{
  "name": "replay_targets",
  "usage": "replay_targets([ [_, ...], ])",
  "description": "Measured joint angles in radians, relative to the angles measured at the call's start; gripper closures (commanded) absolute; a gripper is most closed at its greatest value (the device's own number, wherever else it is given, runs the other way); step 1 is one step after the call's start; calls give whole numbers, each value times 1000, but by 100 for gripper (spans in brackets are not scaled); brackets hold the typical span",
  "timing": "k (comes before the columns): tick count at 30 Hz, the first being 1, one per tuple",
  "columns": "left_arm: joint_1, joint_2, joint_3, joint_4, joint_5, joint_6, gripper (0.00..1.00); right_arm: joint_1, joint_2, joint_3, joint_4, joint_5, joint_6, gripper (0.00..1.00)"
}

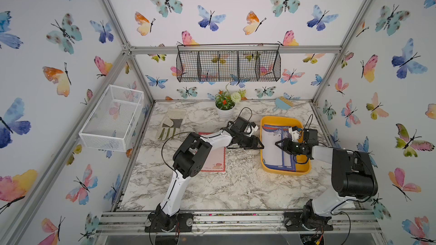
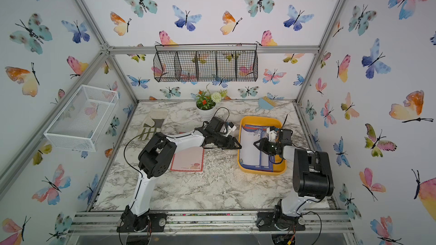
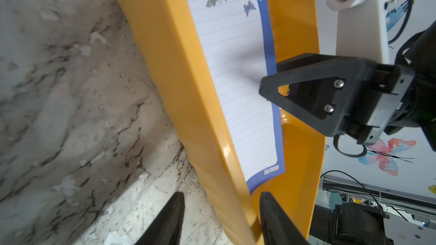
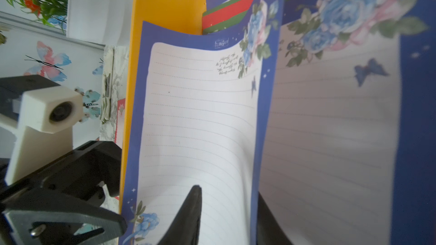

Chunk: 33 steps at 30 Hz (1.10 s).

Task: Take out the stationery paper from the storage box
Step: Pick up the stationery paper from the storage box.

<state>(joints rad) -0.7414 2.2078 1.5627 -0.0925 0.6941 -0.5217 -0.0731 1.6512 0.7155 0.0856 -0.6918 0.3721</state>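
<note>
The yellow storage box [image 1: 280, 119] [image 2: 259, 119] sits at the right of the marble table, and stationery paper [image 1: 271, 147] [image 2: 247, 147] lies in it. The top sheet [image 4: 200, 126] has a blue floral border, and its edge is lifted and bowed. My right gripper [image 1: 277, 143] [image 4: 228, 194] is open around that edge, one finger on top of the sheet and one behind it. My left gripper [image 1: 260, 146] [image 3: 223, 194] is open and straddles the box's left wall [image 3: 179, 90]. A red-bordered sheet [image 1: 215, 161] lies on the table under the left arm.
A white flower pot [image 1: 224, 108] and a glove [image 1: 171, 123] sit near the back. A blue brush [image 1: 283, 102] lies behind the box. A white mesh basket [image 1: 113, 119] hangs on the left wall and a black wire basket [image 1: 228, 65] on the back wall.
</note>
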Motion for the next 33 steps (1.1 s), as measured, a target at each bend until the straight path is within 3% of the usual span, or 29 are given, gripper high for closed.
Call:
replay_targets([
  [8, 0, 0, 0, -4, 0, 13, 39, 0, 0, 22, -54, 54, -36, 87],
  [14, 0, 0, 0, -4, 0, 32, 34, 0, -11, 44, -96, 96, -54, 93],
  [18, 0, -1, 0, -10, -1, 50, 25, 0, -18, 72, -136, 127, -76, 97],
  [25, 12, -51, 0, -51, -21, 93, 24, 0, -58, 110, -232, 169, -104, 98],
  [33, 50, -237, -15, -78, -106, 161, 24, 0, -237, 181, -350, 231, -112, 98],
])
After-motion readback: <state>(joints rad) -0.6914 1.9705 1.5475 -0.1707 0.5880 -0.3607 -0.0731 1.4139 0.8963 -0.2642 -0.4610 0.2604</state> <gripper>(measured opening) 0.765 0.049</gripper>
